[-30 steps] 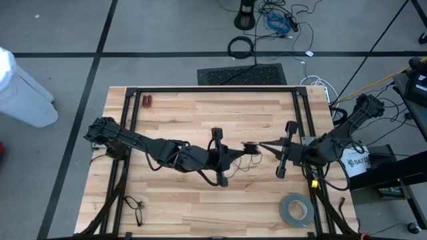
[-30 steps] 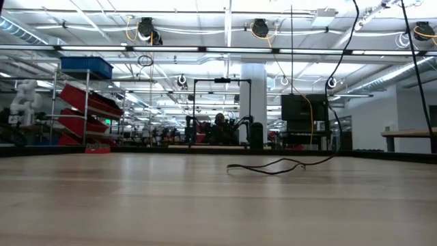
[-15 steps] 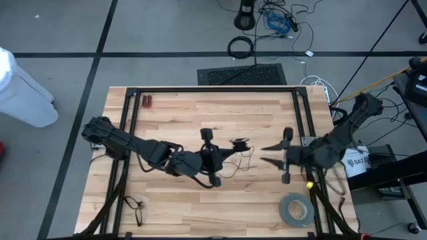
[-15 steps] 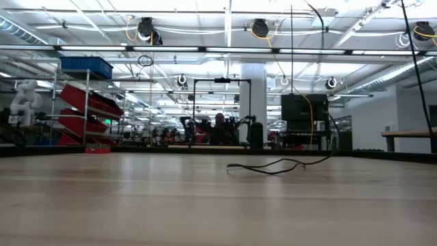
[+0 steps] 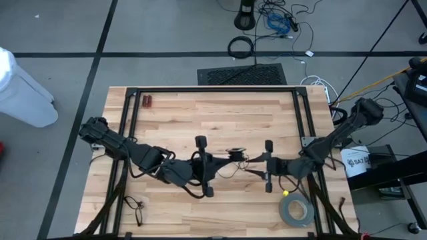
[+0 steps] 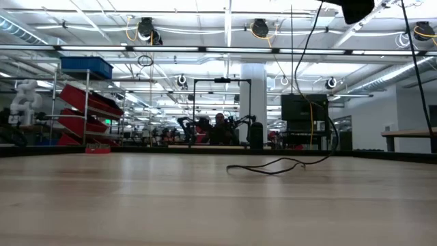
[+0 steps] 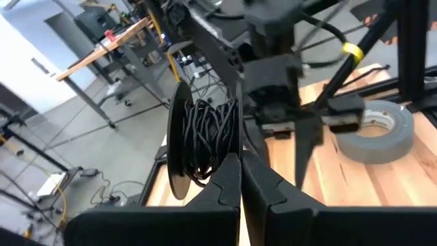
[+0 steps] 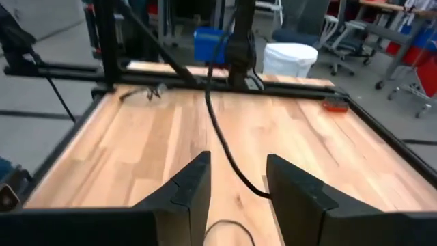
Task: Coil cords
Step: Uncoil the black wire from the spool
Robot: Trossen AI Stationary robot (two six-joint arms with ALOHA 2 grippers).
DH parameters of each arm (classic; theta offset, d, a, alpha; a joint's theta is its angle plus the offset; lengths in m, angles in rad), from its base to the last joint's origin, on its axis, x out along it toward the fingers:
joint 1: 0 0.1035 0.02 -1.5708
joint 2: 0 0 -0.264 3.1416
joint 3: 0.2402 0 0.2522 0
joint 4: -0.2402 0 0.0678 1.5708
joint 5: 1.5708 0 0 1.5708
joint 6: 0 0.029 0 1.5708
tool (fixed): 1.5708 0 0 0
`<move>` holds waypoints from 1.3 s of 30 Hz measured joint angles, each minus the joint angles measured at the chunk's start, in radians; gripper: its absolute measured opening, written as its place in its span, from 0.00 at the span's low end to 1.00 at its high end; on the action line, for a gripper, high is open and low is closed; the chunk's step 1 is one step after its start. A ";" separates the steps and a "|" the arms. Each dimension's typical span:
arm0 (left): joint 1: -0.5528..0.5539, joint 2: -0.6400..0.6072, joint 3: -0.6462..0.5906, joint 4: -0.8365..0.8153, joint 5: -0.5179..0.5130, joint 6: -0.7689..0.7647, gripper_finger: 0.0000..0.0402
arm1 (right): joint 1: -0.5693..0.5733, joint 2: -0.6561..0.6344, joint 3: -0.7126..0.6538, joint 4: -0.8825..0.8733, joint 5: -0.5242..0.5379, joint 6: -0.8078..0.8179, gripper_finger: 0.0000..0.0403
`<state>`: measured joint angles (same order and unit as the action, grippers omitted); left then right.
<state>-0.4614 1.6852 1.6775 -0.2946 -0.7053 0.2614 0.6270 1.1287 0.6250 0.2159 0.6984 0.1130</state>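
- The left gripper has its fingers pressed together on the lower rim of a spool, with the cord on it in a small wound bundle held upright in the air.
- In the high view this gripper sits over the middle of the table, nearer the front edge, with the bundle at its tip.
- The right gripper has its fingers apart and holds nothing; a loose strand runs between them without being gripped.
- This gripper points at the bundle from the right, close beside it but not touching.
- A loose tail lies on the surface and rises toward the arms.
- A tape roll lies near the front right corner; another wiry piece lies near the front left corner.
- Step in hand, as a judgement: winding is partly done, with one arm anchoring the bundle while the other is between grabs on the tail.
- The next move likely calls for the right fingers to close on the free strand just beside the bundle and lead it round as another turn, while the left grip holds the spool steady.
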 joint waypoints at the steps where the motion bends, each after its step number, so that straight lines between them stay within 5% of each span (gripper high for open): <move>1: -0.002 0.000 0.000 -0.002 -0.005 -0.012 0.00 | 0.000 0.010 0.000 0.000 0.003 0.000 0.32; 12: -0.025 0.000 0.000 -0.003 -0.014 -0.100 0.00 | 0.003 0.038 0.000 0.015 -0.029 -0.025 0.31; 19: -0.047 0.000 0.000 -0.003 -0.013 -0.145 0.00 | 0.011 0.038 0.000 0.014 -0.074 -0.031 0.03; 32: -0.071 0.001 0.000 -0.078 -0.003 -0.178 0.00 | 0.109 -0.010 0.081 0.010 -0.068 -0.049 0.00; 39: -0.072 0.002 0.000 -0.121 0.083 -0.202 0.00 | 0.115 -0.010 0.199 -0.055 -0.063 -0.140 0.00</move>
<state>-0.5335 1.6867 1.6775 -0.4160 -0.6228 0.0591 0.7418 1.1187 0.8242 0.1605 0.6352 -0.0273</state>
